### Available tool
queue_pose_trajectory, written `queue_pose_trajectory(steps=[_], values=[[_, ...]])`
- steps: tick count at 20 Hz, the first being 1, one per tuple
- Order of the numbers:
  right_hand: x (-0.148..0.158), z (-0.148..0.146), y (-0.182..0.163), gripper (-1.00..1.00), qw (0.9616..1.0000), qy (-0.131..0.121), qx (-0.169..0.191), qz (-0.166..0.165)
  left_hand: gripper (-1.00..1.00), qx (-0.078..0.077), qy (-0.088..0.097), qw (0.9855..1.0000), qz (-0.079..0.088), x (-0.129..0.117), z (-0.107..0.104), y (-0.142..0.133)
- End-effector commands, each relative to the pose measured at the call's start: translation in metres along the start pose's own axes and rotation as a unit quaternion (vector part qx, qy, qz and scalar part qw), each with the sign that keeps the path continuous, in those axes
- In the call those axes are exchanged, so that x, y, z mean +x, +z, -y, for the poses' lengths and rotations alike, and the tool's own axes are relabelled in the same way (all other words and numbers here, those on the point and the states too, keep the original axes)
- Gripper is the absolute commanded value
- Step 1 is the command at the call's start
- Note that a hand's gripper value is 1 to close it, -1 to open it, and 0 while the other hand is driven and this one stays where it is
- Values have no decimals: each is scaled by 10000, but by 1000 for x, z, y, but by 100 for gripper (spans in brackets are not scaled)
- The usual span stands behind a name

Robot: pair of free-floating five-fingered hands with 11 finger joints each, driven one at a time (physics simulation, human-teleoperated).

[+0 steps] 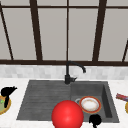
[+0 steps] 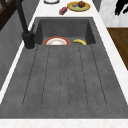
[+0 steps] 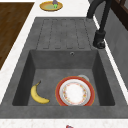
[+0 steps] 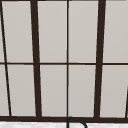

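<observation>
The left hand [image 1: 7,92] hangs at the left edge of the front view, over the rim of a yellow plate [image 1: 5,108] on the counter, its fingers loosely spread and holding nothing. The right hand [image 1: 95,120] sits at the bottom of that view, just before the sink's front rim; whether its fingers are curled or straight cannot be told from here.

In the lower right basin [image 3: 37,72] lie a banana [image 3: 37,95] toward its lower left and an orange-rimmed plate [image 3: 75,91] beside it, apparently not touching. The ribbed drainboard [image 2: 65,75] lies bare and broad. A red ball [image 1: 67,114] fills the lower centre of the front view, hiding part of the basin. The black faucet [image 1: 68,72] rises behind, under a dark-framed window [image 4: 67,60]. The counter [image 1: 12,122] is pale marble.
</observation>
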Motion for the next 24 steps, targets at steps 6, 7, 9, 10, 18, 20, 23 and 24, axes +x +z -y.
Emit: queue_pose_trajectory(steps=[6, 7, 9, 10, 18, 20, 23, 24], values=[[0, 0, 0, 0, 10000, 0, 0, 0, -100, -489, -101, 9985, -211, 48, -1, -32], [0, 0, 0, 0, 10000, 0, 0, 0, -100, -482, -102, 9986, -216, 53, 0, -36], [0, 0, 0, 0, 10000, 0, 0, 0, -100, -322, -185, 9992, -171, 53, -7, -54], [0, 0, 0, 0, 10000, 0, 0, 0, -100, -295, -138, 9993, -165, 54, -9, -61], [0, 0, 0, 0, 10000, 0, 0, 0, -100, -184, -202, 9994, -204, 68, -3, -126], [0, 0, 0, 0, 10000, 0, 0, 0, -100, -178, -122, 9996, -208, 73, 2, -143], [0, 0, 0, 0, 10000, 0, 0, 0, -100, -181, -89, 9996, -195, 83, 7, -167], [0, 0, 0, 0, 10000, 0, 0, 0, -100, -181, -72, 9996, -192, 86, 9, -175]])
